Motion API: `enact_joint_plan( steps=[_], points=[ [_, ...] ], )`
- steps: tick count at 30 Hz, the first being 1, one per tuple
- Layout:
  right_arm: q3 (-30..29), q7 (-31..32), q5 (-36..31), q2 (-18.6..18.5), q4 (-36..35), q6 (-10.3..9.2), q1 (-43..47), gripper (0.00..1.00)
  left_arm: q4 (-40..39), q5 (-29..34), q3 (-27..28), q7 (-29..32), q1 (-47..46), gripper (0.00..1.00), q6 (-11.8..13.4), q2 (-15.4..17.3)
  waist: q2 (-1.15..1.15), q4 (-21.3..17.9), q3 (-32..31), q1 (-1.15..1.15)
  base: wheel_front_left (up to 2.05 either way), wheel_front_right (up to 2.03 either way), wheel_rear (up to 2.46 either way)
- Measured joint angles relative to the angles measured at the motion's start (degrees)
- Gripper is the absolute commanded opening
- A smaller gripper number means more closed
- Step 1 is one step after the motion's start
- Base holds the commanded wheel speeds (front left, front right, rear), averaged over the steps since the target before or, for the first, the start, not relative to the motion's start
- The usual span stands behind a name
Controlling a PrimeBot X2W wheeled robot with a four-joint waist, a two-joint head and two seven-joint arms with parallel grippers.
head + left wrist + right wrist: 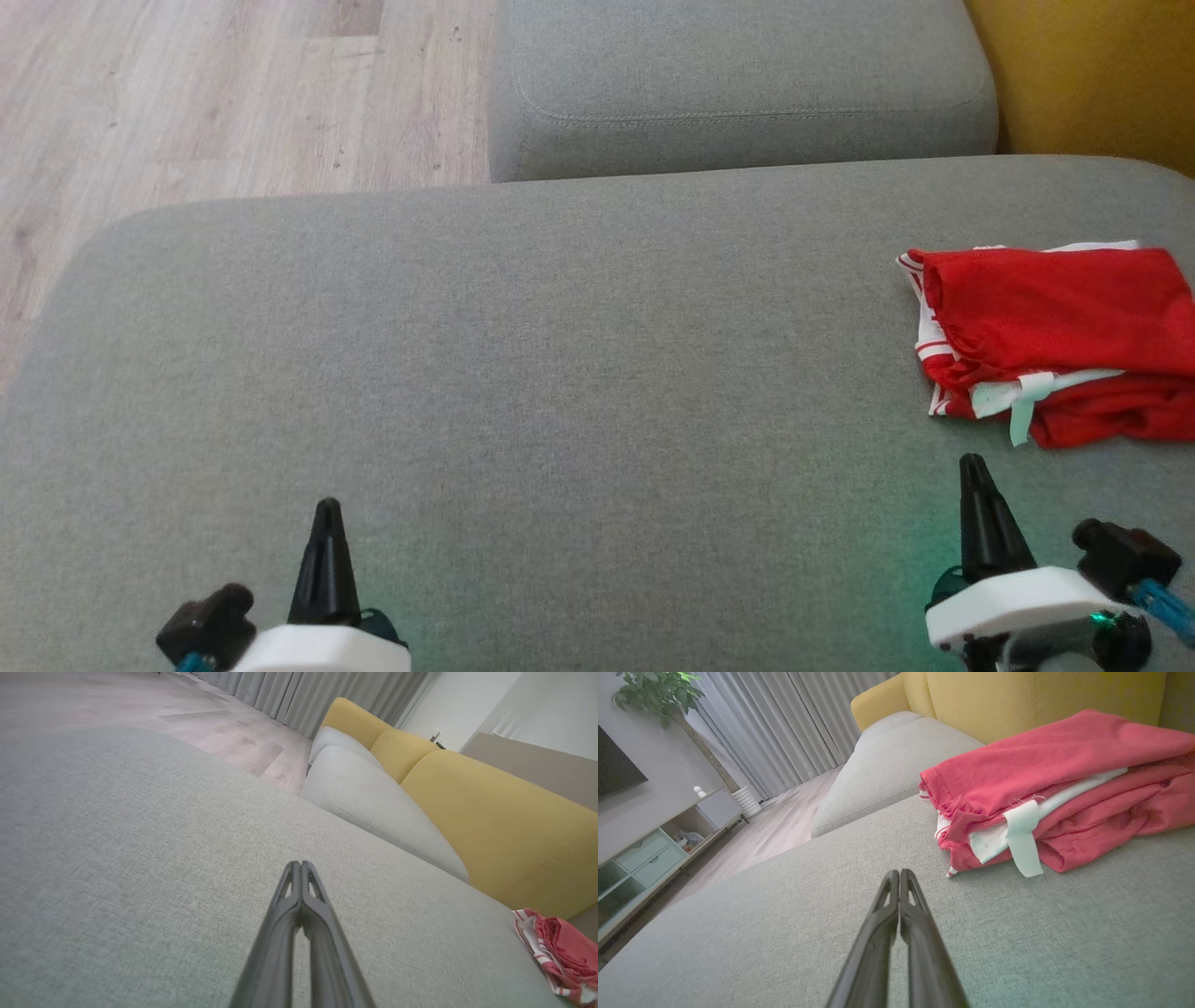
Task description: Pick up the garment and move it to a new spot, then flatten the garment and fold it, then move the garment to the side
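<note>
Red garment (1055,308) on grey cushion (560,373), right edge cut off; left hand (327,506), right hand (972,461) clenched empty.

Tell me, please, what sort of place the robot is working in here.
Most likely a home living room: a grey sofa with yellow back cushions, long curtains above a wooden floor, plus a potted plant and a low cabinet with drawers.

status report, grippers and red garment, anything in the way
Both shut, empty: left gripper, right gripper. Folded red garment on grey cushion, just ahead of right gripper, untouched. Nothing between them.
</note>
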Motion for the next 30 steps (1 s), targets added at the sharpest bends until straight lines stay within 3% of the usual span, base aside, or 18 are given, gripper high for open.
enact_joint_plan(
  steps=[30],
  points=[
    [-2.0,4.6,19.0,0.0,-1.3,-0.01,-1.3,0.00,-0.5,-16.3,3.4,4.9,-1.2,0.00,-1.2,0.0,0.00,-0.5,0.4,0.00,0.00,0.00,0.00]
  ],
)
